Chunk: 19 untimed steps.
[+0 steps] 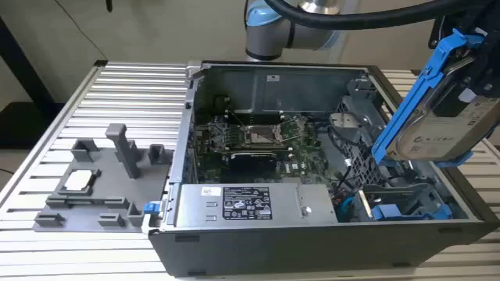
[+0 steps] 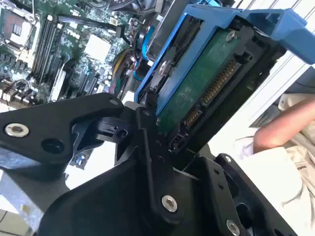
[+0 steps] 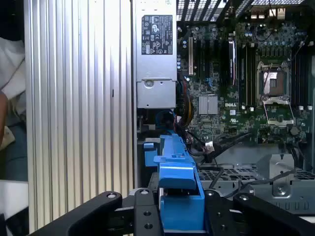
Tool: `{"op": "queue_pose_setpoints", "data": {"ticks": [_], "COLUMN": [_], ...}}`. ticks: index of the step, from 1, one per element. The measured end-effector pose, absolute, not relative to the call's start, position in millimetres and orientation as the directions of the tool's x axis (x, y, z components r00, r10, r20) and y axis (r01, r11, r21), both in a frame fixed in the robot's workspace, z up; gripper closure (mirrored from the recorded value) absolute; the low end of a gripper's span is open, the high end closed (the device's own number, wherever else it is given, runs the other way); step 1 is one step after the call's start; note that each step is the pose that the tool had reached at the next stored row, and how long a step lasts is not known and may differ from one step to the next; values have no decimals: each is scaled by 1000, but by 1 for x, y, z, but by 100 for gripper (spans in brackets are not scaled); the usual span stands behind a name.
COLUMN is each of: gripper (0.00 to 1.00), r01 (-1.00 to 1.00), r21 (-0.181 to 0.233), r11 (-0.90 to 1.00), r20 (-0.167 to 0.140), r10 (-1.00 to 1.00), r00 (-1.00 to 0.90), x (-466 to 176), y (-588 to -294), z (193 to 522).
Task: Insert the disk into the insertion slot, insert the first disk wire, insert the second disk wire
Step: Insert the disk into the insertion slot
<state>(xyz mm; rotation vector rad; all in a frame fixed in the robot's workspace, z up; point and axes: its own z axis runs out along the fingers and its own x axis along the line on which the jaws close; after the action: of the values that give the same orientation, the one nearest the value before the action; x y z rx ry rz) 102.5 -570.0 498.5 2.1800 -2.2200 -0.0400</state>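
Observation:
The disk, a silver-grey drive in a bright blue frame, hangs tilted above the open computer case at the exterior view's right. My gripper is shut on it from above. The second wrist view shows the drive's green board and connector between my black fingers. In the first wrist view the blue frame sits between the finger links. The insertion slot, a bay with blue tabs, lies below the disk in the case's near right corner. Blue wires curl beside the bay.
A grey labelled power supply box fills the case's near side, with the motherboard behind it. A grey fixture plate with upright posts stands on the ribbed metal table. A person is partly visible beyond the table in the wrist views.

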Motion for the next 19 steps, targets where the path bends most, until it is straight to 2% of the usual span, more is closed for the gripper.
{"op": "queue_pose_setpoints", "data": {"ticks": [19], "gripper": [67], "r01": [-999], "r21": [39], "r11": [18], "r20": [0], "r10": [-1000], "r00": [-18], "x": [103], "y": [-570], "z": [491]}}
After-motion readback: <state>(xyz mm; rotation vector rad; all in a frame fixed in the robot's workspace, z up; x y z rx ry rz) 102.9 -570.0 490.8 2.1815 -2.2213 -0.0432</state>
